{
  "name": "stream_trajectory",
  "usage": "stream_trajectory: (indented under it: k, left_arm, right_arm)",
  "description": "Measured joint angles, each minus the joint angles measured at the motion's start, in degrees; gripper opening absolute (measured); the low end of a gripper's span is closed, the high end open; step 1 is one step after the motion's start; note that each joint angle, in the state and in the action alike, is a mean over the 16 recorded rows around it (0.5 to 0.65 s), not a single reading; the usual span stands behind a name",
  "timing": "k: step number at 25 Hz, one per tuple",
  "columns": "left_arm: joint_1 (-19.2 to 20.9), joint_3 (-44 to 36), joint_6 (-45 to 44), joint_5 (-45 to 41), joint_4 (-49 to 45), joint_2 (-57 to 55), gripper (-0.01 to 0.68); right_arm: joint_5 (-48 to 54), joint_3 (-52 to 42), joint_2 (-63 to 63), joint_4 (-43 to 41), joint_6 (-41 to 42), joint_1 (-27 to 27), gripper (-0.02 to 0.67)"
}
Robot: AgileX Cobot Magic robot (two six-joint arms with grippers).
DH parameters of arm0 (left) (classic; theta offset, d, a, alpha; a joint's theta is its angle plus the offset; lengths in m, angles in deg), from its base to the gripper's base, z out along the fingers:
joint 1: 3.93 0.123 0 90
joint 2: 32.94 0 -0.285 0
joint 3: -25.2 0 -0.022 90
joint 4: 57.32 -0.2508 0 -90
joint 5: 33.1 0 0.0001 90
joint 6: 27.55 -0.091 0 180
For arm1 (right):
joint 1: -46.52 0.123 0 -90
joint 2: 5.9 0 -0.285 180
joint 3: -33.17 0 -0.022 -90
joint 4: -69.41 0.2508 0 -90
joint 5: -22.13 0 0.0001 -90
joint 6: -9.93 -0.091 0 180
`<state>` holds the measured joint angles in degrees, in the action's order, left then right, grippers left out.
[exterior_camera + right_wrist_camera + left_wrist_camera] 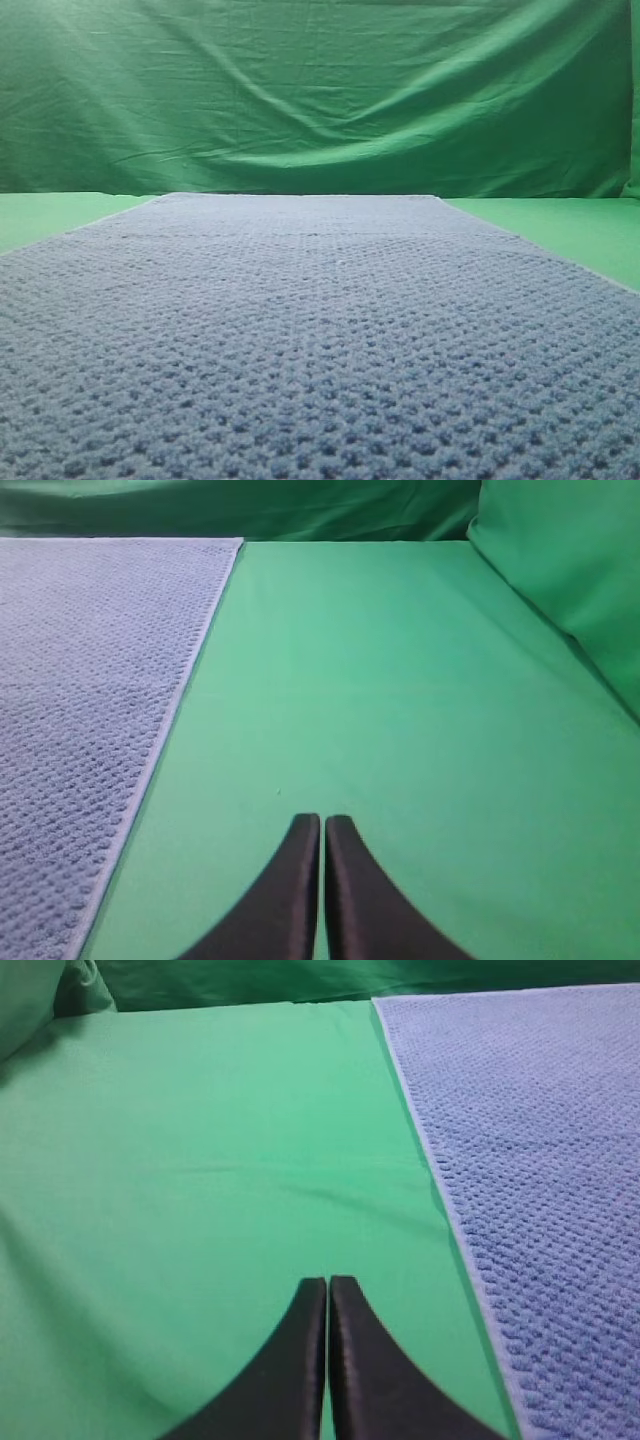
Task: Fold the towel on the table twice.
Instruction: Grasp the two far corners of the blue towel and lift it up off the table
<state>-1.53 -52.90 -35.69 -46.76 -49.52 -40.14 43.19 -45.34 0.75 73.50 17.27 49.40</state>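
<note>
The blue-grey waffle-weave towel (310,330) lies flat and unfolded on the green table (560,225), filling most of the high view. In the left wrist view my left gripper (328,1285) is shut and empty, over bare table (200,1190) just left of the towel's left edge (540,1180). In the right wrist view my right gripper (322,822) is shut and empty, over bare table (400,680) to the right of the towel's right edge (90,680). Neither gripper touches the towel. No gripper shows in the high view.
A wrinkled green backdrop cloth (320,90) hangs behind the table and bulges at the far left (40,990) and far right (570,570). Bare green table flanks the towel on both sides.
</note>
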Motion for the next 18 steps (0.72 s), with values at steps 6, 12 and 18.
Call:
stream_trajectory:
  k: [6, 12, 18]
  left_arm:
    - [0.00, -0.03, 0.06, 6.51, 1.10, 0.00, 0.000]
    - [0.00, -0.03, 1.39, 11.57, 1.74, 0.00, 0.000]
    - [0.00, 0.04, 5.48, 14.01, 1.96, 0.00, 0.000]
  right_arm:
    - [-2.83, -0.16, 0.00, 0.03, 0.00, 0.00, 0.000]
    - [-9.21, -0.22, 0.00, 1.96, -0.37, 0.00, 0.000]
    - [-18.07, -0.21, 0.00, 4.89, -1.51, 0.00, 0.000]
